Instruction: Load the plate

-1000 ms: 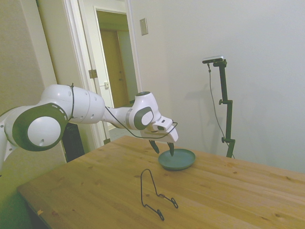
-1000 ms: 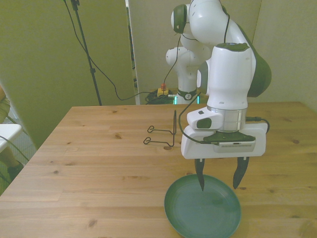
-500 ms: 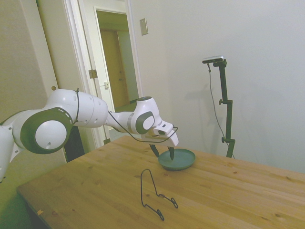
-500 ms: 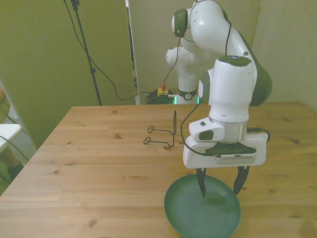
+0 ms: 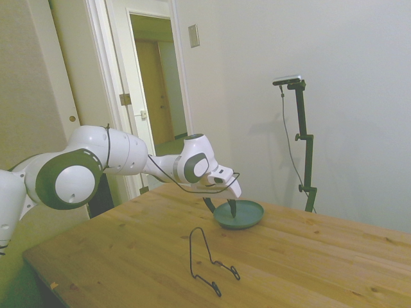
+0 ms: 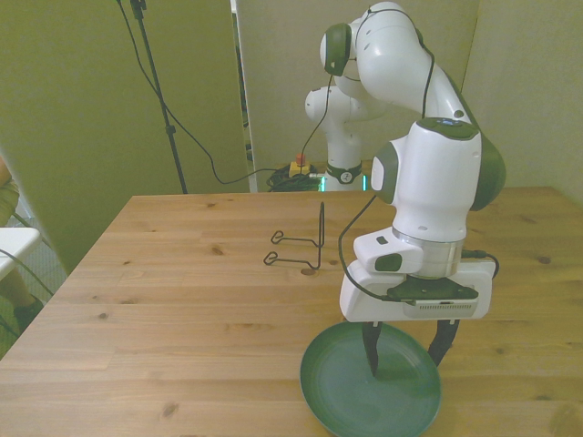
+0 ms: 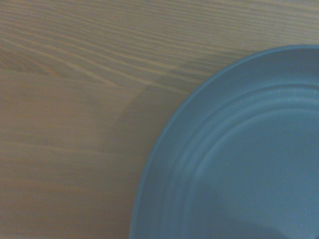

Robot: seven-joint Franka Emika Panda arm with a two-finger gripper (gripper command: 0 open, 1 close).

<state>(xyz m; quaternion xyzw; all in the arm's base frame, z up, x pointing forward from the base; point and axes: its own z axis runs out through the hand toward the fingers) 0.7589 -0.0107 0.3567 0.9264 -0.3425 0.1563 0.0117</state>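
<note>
Right now the plate (image 6: 346,405) lies flat on the table (image 6: 182,309), near its front edge, well apart from the wire stand (image 6: 301,250) at about eleven o'clock from it. My claw (image 6: 406,346) hangs spread open over the plate's far rim, one finger inside and one outside, likely so I can pinch that edge.

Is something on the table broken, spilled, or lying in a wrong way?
Nothing stands out. The plate lies flat and whole on the table, with nothing in it. The wire stand is upright, apart from the plate. The gripper is over the plate's rim with its jaws open.
</note>
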